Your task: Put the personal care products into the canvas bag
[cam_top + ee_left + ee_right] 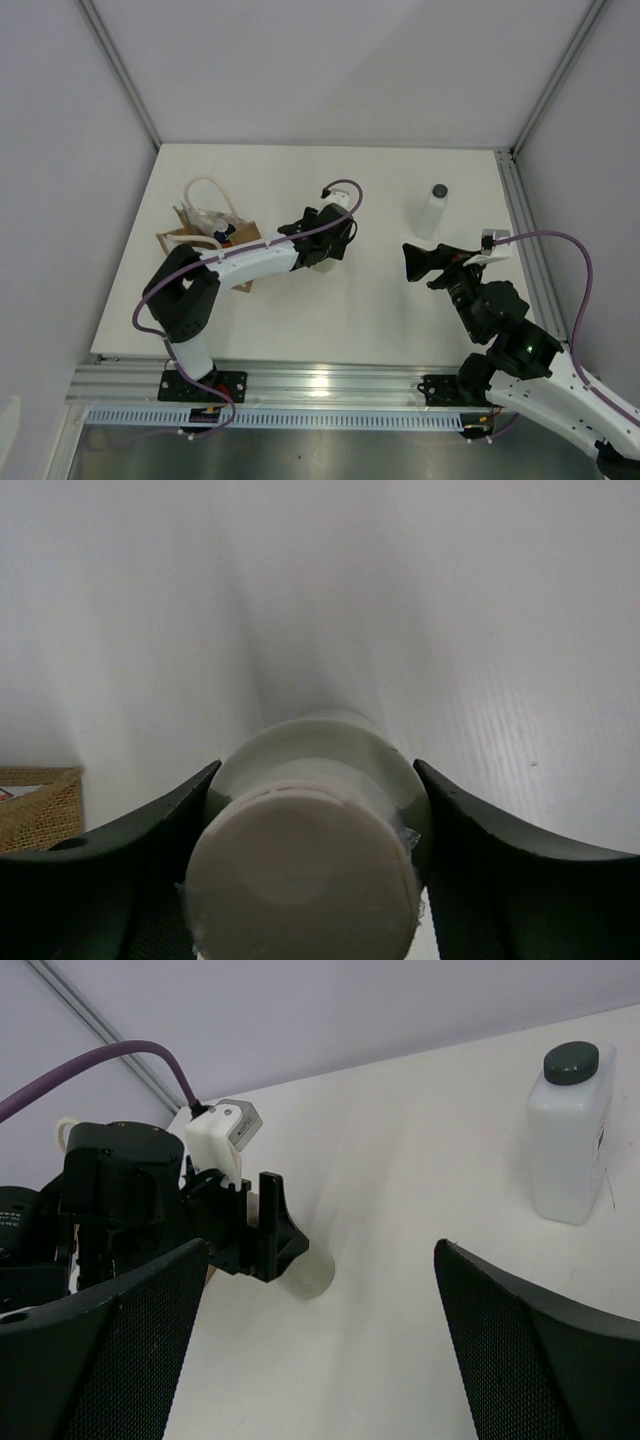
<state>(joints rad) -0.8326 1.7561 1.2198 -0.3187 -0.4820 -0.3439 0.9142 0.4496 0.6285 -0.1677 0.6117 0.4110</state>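
From above, a white table [300, 320] stands between pale walls, with a metal rail [350, 385] along its near edge. The canvas bag [205, 240] is at the left. To its right is the left gripper [335, 238]. Farther right are the translucent white bottle [433, 212], upright, and the right gripper [412, 262], its jaws spread and empty.

In the left wrist view, the fingers clamp the cream bottle [305, 850] over bare tabletop, just right of the bag's corner.

In the right wrist view, the translucent bottle stands on the table, well apart from the bag.

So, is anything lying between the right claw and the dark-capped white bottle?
Nothing, just bare tabletop. The top external view shows it between the open right claw and the translucent white bottle; the right wrist view agrees.
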